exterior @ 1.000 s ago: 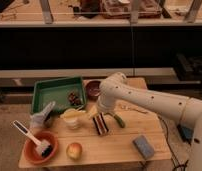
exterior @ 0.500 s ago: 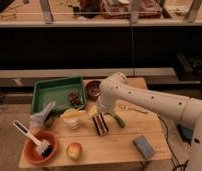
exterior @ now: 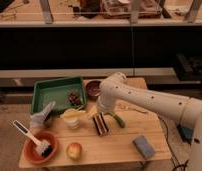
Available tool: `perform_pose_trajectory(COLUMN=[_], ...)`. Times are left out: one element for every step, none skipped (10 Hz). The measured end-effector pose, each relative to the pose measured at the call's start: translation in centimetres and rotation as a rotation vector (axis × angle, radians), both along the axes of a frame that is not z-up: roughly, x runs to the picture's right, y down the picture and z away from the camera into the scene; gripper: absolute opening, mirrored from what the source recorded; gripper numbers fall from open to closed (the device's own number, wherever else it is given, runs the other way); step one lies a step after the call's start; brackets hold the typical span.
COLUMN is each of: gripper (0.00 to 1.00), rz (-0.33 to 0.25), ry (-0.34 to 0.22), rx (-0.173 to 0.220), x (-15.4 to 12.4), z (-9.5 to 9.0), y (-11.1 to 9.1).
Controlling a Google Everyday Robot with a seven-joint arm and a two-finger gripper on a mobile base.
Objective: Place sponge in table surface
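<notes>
The light-brown wooden table surface (exterior: 119, 145) carries everything. A blue-grey rectangular sponge (exterior: 143, 146) lies flat near its front right corner. My gripper (exterior: 100, 123) is at the end of the white arm (exterior: 139, 100). It points down at the middle of the table, low over the wood, left of the sponge and apart from it. A small yellowish piece (exterior: 92, 111) shows just beside the gripper's upper left. I cannot tell whether the gripper holds anything.
A green tray (exterior: 49, 90) with dark items sits at back left, a dark bowl (exterior: 93, 88) beside it. A yellowish cup (exterior: 72, 118), an orange bowl with a brush (exterior: 39, 146), an apple (exterior: 74, 150), a grey cloth (exterior: 41, 117) and a green item (exterior: 118, 120) surround the gripper.
</notes>
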State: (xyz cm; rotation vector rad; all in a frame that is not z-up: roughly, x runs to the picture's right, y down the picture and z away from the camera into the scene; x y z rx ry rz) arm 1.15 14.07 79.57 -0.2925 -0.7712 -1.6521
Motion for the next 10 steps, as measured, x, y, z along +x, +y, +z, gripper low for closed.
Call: perform_pose_trajectory(gripper=[0.8,0.8,0.8,0.8,0.8,0.8,0.8,0.8,0.8,0.8], rz=[-0.001,-0.005,-0.017,-0.032,-0.045,-0.058,-0.072,-0.078,-0.082,-0.075], ry=[-0.001,-0.01,-0.015,-0.014,-0.01,-0.002,0.019,0.032,0.054,0.082], rx=[0.0,0.01,0.027,0.04,0.049,0.056,0.058,0.055,0.047,0.039], x=[0.1,0.3,1.3,2.6,4.2,6.4,10.0,11.7,14.0,16.3], z=[0.0,-0.3,-1.2,-2.1,-2.9,-3.8,-5.0,-5.5,-6.0,-6.3], y=[0.0,0.1,0.5,1.1,1.8,2.6,3.9,4.5,5.5,6.4])
